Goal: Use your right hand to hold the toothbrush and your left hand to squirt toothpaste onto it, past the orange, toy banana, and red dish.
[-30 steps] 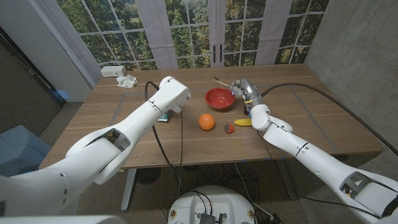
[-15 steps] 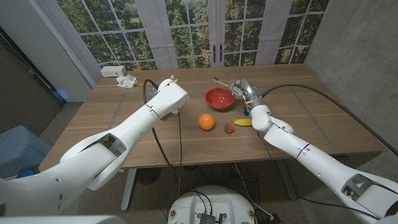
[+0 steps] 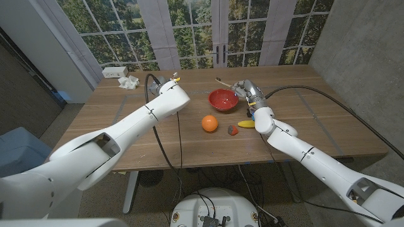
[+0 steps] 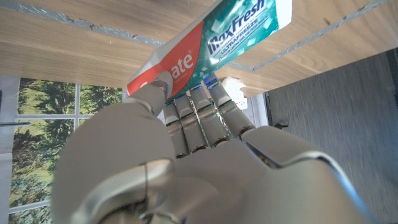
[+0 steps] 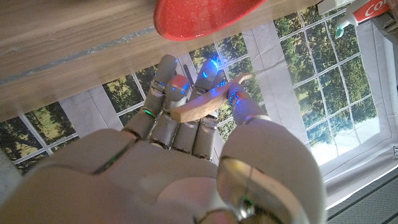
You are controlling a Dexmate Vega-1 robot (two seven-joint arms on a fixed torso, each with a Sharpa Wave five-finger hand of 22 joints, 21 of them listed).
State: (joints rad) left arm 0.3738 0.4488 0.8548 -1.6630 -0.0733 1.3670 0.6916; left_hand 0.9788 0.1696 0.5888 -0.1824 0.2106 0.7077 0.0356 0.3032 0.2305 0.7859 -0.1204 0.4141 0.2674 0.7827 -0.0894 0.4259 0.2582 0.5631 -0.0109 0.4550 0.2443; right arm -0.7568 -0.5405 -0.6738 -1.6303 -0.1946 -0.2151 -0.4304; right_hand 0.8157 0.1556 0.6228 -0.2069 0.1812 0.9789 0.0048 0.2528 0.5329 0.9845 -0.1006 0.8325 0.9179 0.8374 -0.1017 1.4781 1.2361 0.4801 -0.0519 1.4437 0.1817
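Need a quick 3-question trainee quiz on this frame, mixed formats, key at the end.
1. True or false: the left robot hand holds the toothpaste tube.
2. Multiple choice: in the head view, what lies nearest the toy banana? A) a small red and grey object B) the power strip C) the crumpled white object
3. Fill in: the right robot hand grips a wooden ______, close to the red dish.

Key: 1 true; 2 A; 3 toothbrush.
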